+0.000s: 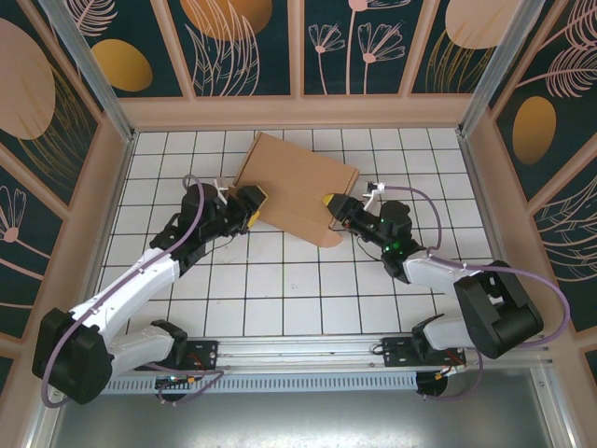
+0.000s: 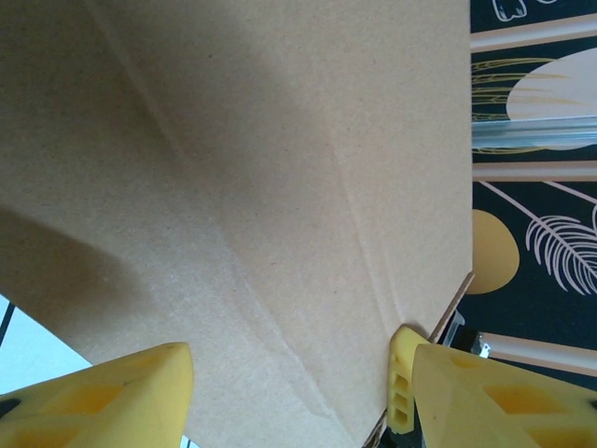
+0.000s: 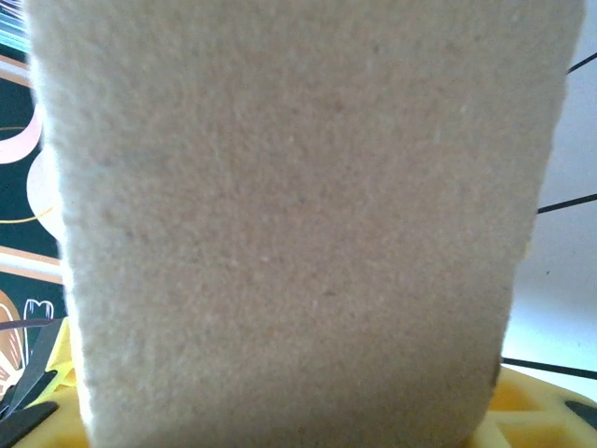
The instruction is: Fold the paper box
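The paper box (image 1: pixel 294 182) lies skewed on the far middle of the white tiled table (image 1: pixel 280 280), one corner close to the far edge, a rounded flap (image 1: pixel 326 233) hanging off its near side. It looks light and fairly stiff, likely to bend only along its creases, with a matt face that should not slip; edges and flaps seem the sound places to take hold. The left gripper (image 1: pixel 252 207) is at the box's left corner, its yellow fingers (image 2: pixel 121 401) spread wide with cardboard lying between them. The right gripper (image 1: pixel 336 207) meets the near right edge; cardboard covers its wrist view, so I cannot tell whether those fingers pinch. Patterned walls (image 1: pixel 298 47) ring the table, near the box's far corner; nothing else crowds it.
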Controlling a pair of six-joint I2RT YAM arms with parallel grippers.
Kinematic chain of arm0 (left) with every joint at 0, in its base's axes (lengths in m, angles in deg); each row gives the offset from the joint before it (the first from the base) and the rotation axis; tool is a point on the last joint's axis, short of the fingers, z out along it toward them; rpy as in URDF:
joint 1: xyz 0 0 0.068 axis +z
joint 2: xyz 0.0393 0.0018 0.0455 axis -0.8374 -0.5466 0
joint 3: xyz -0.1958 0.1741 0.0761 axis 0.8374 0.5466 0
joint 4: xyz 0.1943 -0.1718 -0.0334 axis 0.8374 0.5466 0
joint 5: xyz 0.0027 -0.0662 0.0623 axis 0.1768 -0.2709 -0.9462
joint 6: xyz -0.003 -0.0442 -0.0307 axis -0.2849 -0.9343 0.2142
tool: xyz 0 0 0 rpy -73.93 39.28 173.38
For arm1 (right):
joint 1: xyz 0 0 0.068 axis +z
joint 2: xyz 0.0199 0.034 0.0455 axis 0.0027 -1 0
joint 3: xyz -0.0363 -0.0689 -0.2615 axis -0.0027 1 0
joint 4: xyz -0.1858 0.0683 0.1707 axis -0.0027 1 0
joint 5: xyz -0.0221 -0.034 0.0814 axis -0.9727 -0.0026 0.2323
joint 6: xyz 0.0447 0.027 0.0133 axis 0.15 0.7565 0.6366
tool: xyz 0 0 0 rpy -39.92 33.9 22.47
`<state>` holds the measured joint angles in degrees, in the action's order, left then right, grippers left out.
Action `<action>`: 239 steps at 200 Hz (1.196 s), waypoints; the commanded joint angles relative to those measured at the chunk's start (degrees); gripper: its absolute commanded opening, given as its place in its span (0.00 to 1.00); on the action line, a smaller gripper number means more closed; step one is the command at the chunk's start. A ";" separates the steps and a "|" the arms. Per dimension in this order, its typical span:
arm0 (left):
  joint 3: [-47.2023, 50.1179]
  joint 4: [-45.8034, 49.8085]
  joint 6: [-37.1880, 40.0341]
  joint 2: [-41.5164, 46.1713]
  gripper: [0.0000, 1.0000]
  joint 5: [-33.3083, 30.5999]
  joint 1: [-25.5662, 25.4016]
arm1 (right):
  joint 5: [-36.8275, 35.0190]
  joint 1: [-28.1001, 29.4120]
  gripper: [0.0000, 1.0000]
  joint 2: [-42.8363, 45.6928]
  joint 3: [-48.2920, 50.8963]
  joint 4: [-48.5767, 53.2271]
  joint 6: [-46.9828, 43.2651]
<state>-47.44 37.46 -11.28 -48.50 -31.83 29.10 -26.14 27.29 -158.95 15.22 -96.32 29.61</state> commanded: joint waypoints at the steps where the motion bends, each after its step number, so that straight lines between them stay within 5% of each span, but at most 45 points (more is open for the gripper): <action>1: -0.81 -0.64 0.28 -1.24 0.64 1.46 -0.44 | 0.22 0.42 0.30 1.13 -1.34 -2.68 -0.32; 185: 1.46 -11.88 6.61 -0.02 0.62 -6.31 -0.44 | 18.16 4.87 0.28 -0.52 -3.66 -13.71 20.91; 204: -0.67 -7.91 15.72 2.27 0.63 -6.99 -0.40 | 14.56 4.21 0.25 4.35 -6.06 3.93 13.13; 222: -5.66 1.50 35.05 5.06 0.64 -9.88 -0.44 | 10.89 0.52 0.24 7.04 -10.38 23.63 4.96; 239: -8.56 8.09 50.14 6.25 0.62 -8.48 -0.44 | 11.15 -2.80 0.26 7.29 -12.66 31.90 2.28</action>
<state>-49.96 38.31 12.06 -45.33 -37.50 28.09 -19.14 27.48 -154.32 6.58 -82.70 40.29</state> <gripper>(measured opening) 0.636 0.498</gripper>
